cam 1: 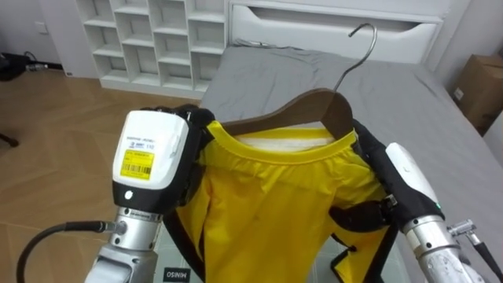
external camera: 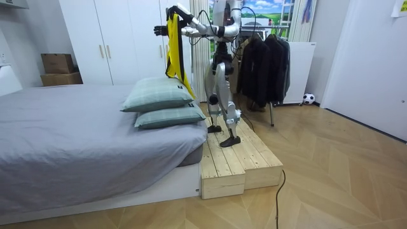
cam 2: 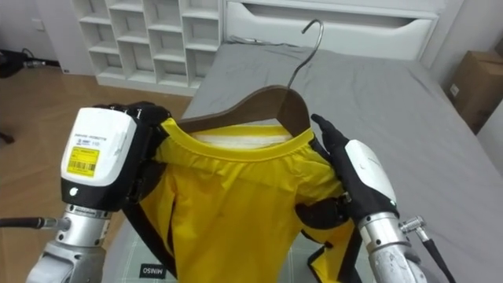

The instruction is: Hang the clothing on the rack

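Light, floppy yellow fabric shirt (cam 1: 275,204) sits on a stiff brown wooden hanger (cam 1: 314,106) above the grey bed (cam 1: 409,94), with left hand (cam 1: 153,157) clamped on one cloth-covered shoulder and right hand (cam 1: 405,177) open at the other; I'd grip the wood, since the fabric likely slips.

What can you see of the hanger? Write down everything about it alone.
The hanger is dark brown, wood by its look, with a silver metal hook rising from its middle. It is held hook-up, the hook free, with the grey bed beyond it. A yellow shirt hangs on it, hiding both ends. The left hand is at its left end; the right hand is open at the shirt's right shoulder.
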